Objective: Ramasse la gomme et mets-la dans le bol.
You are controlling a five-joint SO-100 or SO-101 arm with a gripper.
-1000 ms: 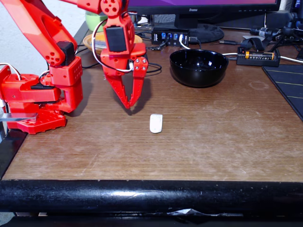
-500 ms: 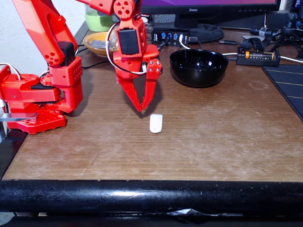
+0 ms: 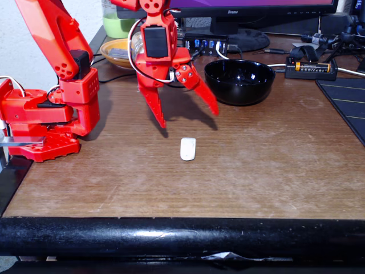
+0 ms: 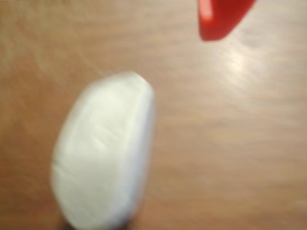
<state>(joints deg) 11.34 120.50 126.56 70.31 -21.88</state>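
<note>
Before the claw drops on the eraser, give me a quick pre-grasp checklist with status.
1. Claw open wide enough for the eraser: ok, fingers spread well apart.
2. Claw empty: ok, nothing between the fingers.
3. Eraser lying flat on the table, nothing touching it: ok.
4. Claw lined up over the eraser: cannot tell; in the fixed view it hangs above and behind it, and the wrist view shows the eraser low and left of one fingertip.
5. Bowl upright and empty: ok.
6. Path from eraser to bowl free of clutter: ok.
</note>
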